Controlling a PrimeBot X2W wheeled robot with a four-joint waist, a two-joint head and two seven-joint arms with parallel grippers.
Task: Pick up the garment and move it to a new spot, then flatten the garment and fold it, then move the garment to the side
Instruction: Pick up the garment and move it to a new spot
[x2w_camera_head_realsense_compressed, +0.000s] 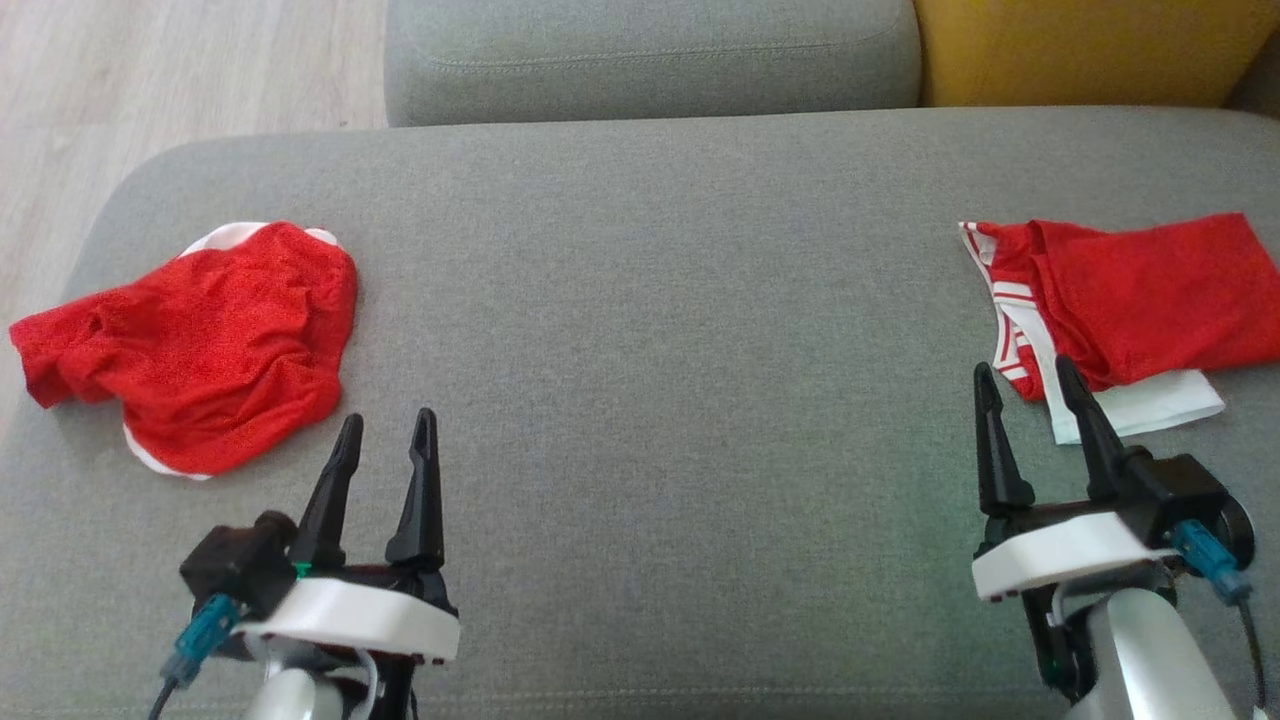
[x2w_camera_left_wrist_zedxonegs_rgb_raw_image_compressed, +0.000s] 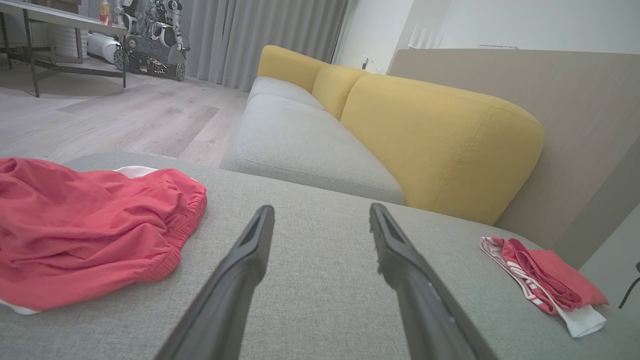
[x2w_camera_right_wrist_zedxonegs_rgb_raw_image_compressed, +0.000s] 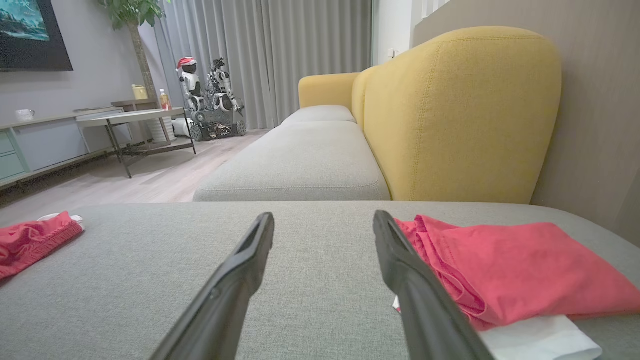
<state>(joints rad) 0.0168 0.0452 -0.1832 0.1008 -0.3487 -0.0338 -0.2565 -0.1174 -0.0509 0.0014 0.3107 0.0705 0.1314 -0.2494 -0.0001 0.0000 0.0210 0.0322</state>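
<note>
You're holding left gripper (x2w_camera_head_realsense_compressed: 388, 418) and right gripper (x2w_camera_head_realsense_compressed: 1025, 365) spread, empty, near the cushion (x2w_camera_head_realsense_compressed: 650, 350) front edge, seemingly readying for the crumpled garment (x2w_camera_head_realsense_compressed: 200, 340) lying at its left edge.

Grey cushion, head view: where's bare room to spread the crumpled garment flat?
The wide middle of the cushion, between the crumpled garment at its left end and the folded garment at its right, is bare front to back. Both ends are crowded.
</note>
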